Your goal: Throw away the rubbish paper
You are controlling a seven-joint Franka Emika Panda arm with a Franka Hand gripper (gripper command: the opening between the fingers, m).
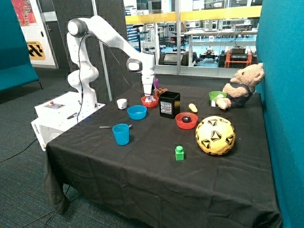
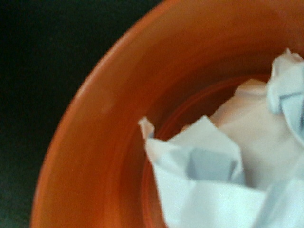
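Observation:
A crumpled wad of white rubbish paper (image 2: 223, 175) lies inside a red bowl (image 2: 95, 142). In the outside view this red bowl (image 1: 144, 101) stands at the back of the table, beside a black open-topped box (image 1: 169, 104), and the paper (image 1: 151, 99) shows in it. My gripper (image 1: 148, 94) points straight down and reaches into this bowl, right at the paper. The wrist view shows only the bowl and the paper from very close. No part of the gripper shows there.
On the black tablecloth stand a white cup (image 1: 122, 103), a blue bowl (image 1: 137, 112), a blue cup (image 1: 121, 134), a second red bowl (image 1: 186, 120) with a dark object, a green block (image 1: 179, 153), a yellow ball (image 1: 215, 135), a green bowl (image 1: 216, 96) and a teddy bear (image 1: 242, 88).

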